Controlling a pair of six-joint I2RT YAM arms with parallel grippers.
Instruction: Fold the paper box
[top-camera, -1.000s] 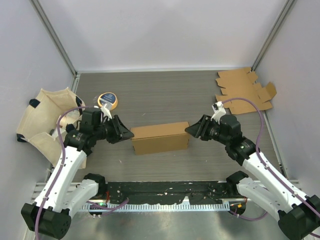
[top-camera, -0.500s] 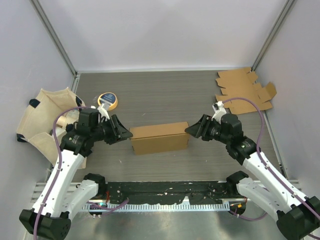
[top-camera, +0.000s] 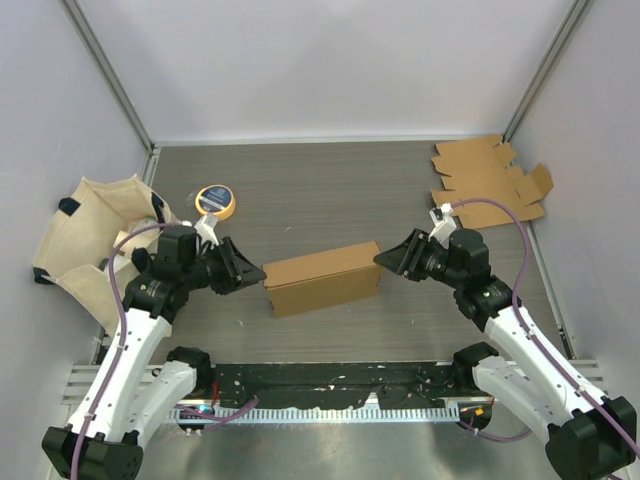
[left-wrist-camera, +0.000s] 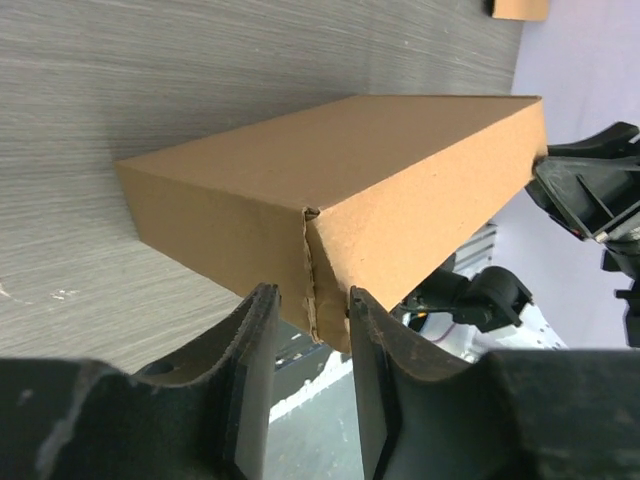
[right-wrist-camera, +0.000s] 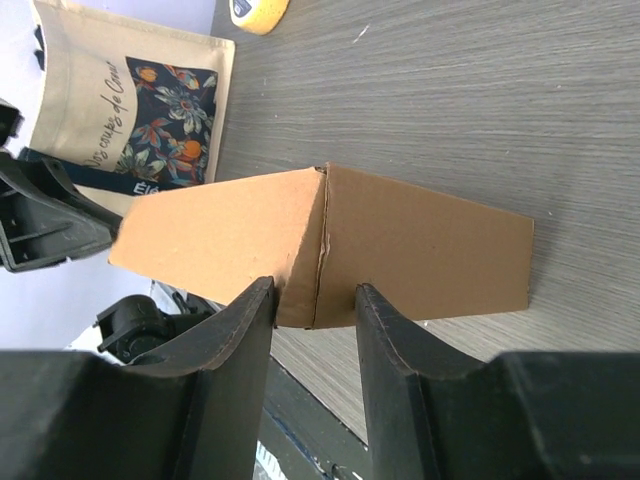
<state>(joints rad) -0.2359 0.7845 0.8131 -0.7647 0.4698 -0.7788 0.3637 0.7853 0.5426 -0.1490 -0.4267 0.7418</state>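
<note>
Cardboard fills the gap between the black fingers (left-wrist-camera: 250, 350) of the left hand (top-camera: 257, 272). They straddle an upright corner edge at the left end of the paper box (top-camera: 322, 279), one finger on each side, closed on the card rather than standing free. The left arm comes in from its base at the near left, elbow bent out toward the wall. Its wrist is low and points right along the worktop (top-camera: 330, 180).

The right hand (top-camera: 382, 260) mirrors it from the near right, wrist low and pointing left. Its two fingers are likewise clamped either side of a corner edge at the box's right end (in the wrist view the seam of the card runs straight down between them).

The box is held end to end between the two hands. It is closed up into a long brown block near the middle of the worktop, lying askew with its right end farther back than its left. Whether its underside rests fully on the grey wood-grain surface I cannot tell.

Farther out, a cream cloth bag (top-camera: 85, 235) with a flower print lies at the left edge, just beside the left arm. Behind that hand sits a round yellow-rimmed disc (top-camera: 214, 199) with a dark face, apart from the box. Flat brown box blanks (top-camera: 490, 185) lie in the far right corner, well apart from the right hand.
</note>
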